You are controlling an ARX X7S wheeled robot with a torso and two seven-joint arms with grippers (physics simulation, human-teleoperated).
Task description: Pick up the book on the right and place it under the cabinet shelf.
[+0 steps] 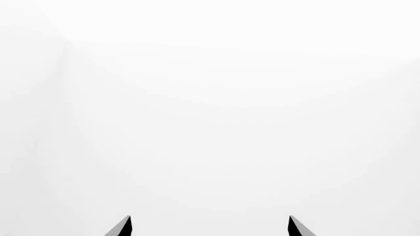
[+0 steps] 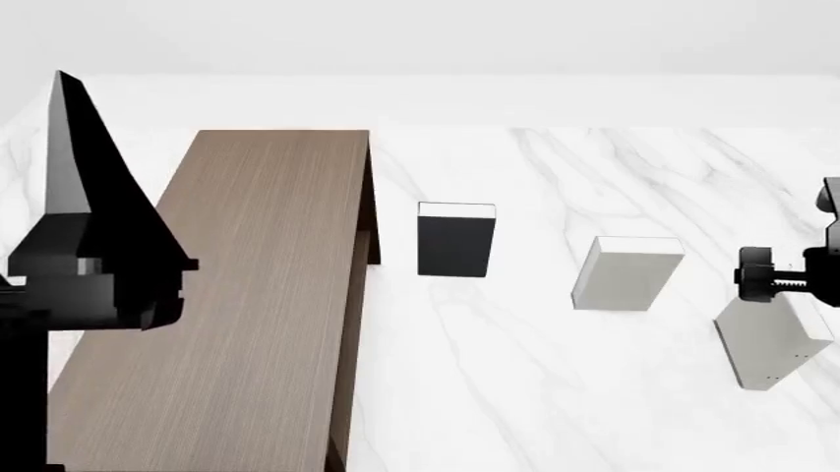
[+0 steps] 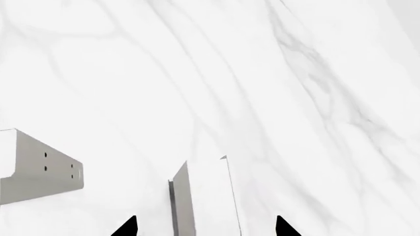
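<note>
- The book (image 2: 774,339) is thin and pale grey. It is on the white marble surface (image 2: 552,393), far over on the right side in the head view.
- It leans a little, and tiny dark dots show near one edge.
- The right gripper (image 3: 204,227) hangs just above the book in the head view. I cannot tell if they touch.
- The right jaws are apart and hold nothing.
- In the right wrist view, a pale slab (image 3: 203,196) stands up between the two dark tips. The dotted book is off to one side of them. I cannot tell which book the slab is.
- The thicker grey book (image 2: 628,273) stands near the thin one, closer to the middle of the surface.
- The black book with a white top (image 2: 455,241) stands upright, just beside the cabinet shelf (image 2: 250,295).
- The cabinet shelf is big, brown and woody. It is well apart from the thin book, on the left side.
- The left gripper (image 1: 210,227) is held up high, close to the head camera.
- The left jaws are apart and hold nothing. The left wrist view shows only plain white past them.
</note>
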